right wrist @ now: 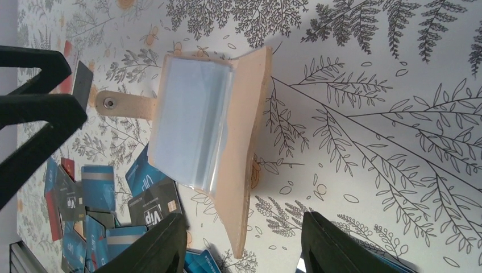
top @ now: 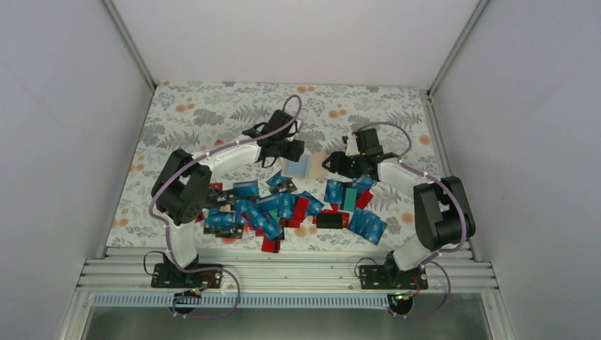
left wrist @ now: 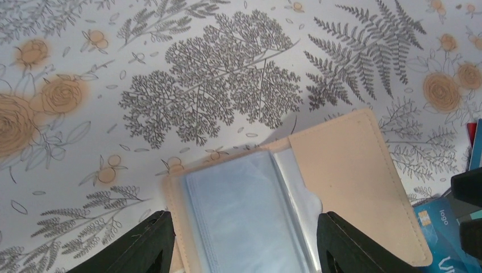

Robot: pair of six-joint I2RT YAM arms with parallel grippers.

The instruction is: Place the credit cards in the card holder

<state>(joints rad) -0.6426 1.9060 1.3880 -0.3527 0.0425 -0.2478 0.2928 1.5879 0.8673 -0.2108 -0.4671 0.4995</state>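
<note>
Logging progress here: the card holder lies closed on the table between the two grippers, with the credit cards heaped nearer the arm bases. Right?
Not closed: the card holder lies open, clear sleeves showing, as the right wrist view shows. It is on the table between the left gripper and right gripper, credit cards heaped nearer the bases.

text | black card (right wrist: 156, 207): "Vip" | blue card (left wrist: 436, 227): "logo"

White-shelled left arm (top: 230, 151) and right arm (top: 398, 172) carry chunky black joints and looping lilac cables (top: 299, 106); left hand (top: 292, 151) and right hand (top: 332, 163) are black.
</note>
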